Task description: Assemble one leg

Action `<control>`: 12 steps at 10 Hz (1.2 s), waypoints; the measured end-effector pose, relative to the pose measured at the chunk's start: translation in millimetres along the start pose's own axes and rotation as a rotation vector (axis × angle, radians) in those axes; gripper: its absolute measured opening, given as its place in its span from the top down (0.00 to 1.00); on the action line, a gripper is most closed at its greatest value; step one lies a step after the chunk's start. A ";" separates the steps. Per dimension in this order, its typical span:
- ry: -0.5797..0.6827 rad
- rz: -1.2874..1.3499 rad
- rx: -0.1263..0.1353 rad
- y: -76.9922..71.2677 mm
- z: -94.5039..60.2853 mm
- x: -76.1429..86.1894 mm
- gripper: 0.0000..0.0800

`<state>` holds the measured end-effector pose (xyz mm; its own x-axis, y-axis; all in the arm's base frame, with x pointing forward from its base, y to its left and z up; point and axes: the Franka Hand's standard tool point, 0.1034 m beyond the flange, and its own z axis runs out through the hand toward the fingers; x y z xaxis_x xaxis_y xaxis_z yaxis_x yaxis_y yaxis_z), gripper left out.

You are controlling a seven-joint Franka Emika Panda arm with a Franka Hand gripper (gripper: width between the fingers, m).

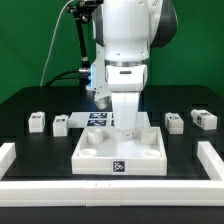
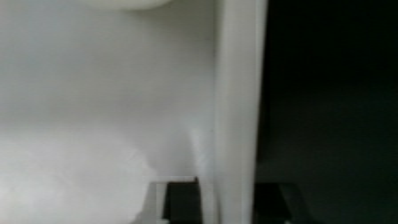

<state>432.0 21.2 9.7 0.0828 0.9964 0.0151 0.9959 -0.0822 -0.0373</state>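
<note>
apparently early step; pincer [image 1: 125,122] low over far edge of tray piece [image 1: 120,156], jaws hidden, cannot tell whether apart or together; leg [image 1: 61,125] loose on bench [image 1: 20,104], exterior view's left of tray; next: grasp tray's far edge.

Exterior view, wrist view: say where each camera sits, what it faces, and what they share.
Exterior view: off the arm, looking across the table at the square tray; the white arm shows above it.
Wrist view: on the wrist, close against a blurred white surface; jaws not distinguishable.
Shared: possibly the tray; cannot tell.
</note>
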 end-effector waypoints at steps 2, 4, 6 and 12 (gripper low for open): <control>0.000 0.000 -0.002 0.4 -0.3 0.0 0.93; 0.000 0.000 -0.002 0.4 -0.3 0.0 0.93; 0.000 0.000 -0.002 0.4 -0.3 0.0 0.93; 0.016 -0.038 -0.016 34.3 -1.3 27.7 0.93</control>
<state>468.5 46.0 10.1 0.0457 0.9984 0.0325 0.9988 -0.0450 -0.0206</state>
